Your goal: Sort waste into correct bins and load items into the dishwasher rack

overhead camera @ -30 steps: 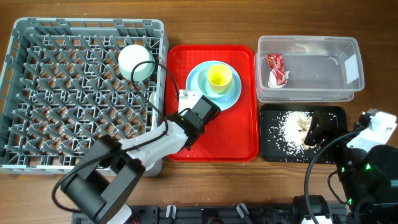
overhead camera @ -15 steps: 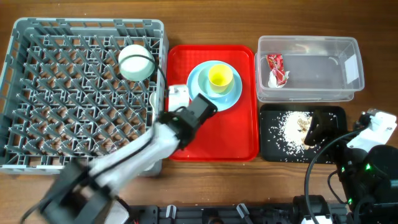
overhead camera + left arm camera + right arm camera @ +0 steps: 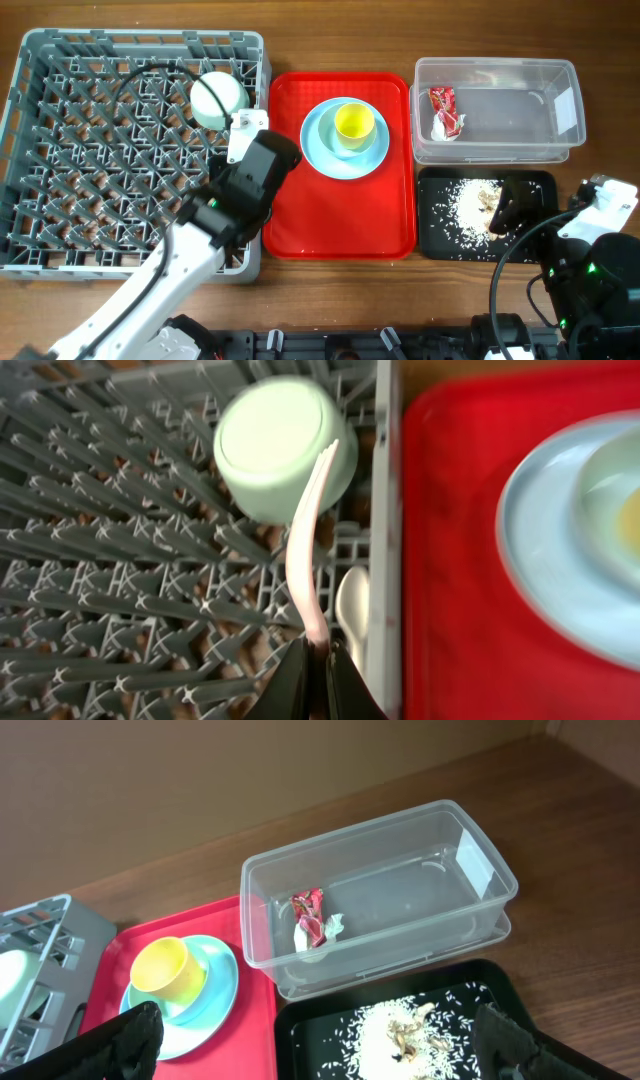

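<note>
In the left wrist view my left gripper is shut on the handle of a white fork. The fork hangs over the right edge of the grey dishwasher rack, tines towards the upturned mint-green bowl. A white spoon lies in the rack below it. On the red tray a yellow cup stands on the light blue plate. The clear tub holds red-and-white wrappers. Rice scraps lie in the black tray, under my open right gripper.
The red tray lies between the rack and the two bins. My left arm reaches from the front edge over the rack's near right corner. Bare wooden table shows behind and to the right of the tub.
My left gripper closed on the fork on the red tray and carried it left over the rack's right edge. The right arm has not moved.
</note>
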Motion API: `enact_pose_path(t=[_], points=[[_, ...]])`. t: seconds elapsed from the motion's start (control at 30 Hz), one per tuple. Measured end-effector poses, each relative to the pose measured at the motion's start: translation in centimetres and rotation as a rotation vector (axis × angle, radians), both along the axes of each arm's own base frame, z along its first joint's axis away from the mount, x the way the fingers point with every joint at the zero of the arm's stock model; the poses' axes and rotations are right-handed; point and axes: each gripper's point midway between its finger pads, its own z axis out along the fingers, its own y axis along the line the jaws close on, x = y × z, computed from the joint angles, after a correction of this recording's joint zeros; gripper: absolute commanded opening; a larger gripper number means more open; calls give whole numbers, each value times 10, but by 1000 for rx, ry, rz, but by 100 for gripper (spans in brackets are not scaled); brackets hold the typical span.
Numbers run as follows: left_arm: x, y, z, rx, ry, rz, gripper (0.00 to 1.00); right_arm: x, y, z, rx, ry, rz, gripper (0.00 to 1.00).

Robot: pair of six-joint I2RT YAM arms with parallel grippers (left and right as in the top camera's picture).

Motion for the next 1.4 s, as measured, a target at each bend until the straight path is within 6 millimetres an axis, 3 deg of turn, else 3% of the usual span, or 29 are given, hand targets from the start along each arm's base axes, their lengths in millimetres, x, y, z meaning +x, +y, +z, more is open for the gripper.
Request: enact_pose_path(t=[0.2,0.3,0.4,0.5,0.77,0.87,1.03,1.1,1.3,1.4], points=[[8,15,-51,96,162,34,6,0,0,0,0,0,0,100],[8,25,-64,81,202,87,4,0,0,0,0,0,0,100],[8,28,-67,48,213,106,10,0,0,0,0,0,0,100],[8,27,-68,36,217,106,27,0,0,0,0,0,0,100],[7,24,-68,17,217,103,28,0,0,0,0,0,0,100],[4,19,-53,-25,183,85,27,0,0,0,0,0,0,100],[-8,-13,18,-336,2,-9,22,0,0,0,0,0,0,100],[-16,-27,37,-445,-20,-70,21,0,0,0,0,0,0,100],[-18,-63,93,-606,8,-198,18,0,0,0,0,0,0,100],[-14,-76,114,-599,123,-202,18,0,0,0,0,1,0,100]])
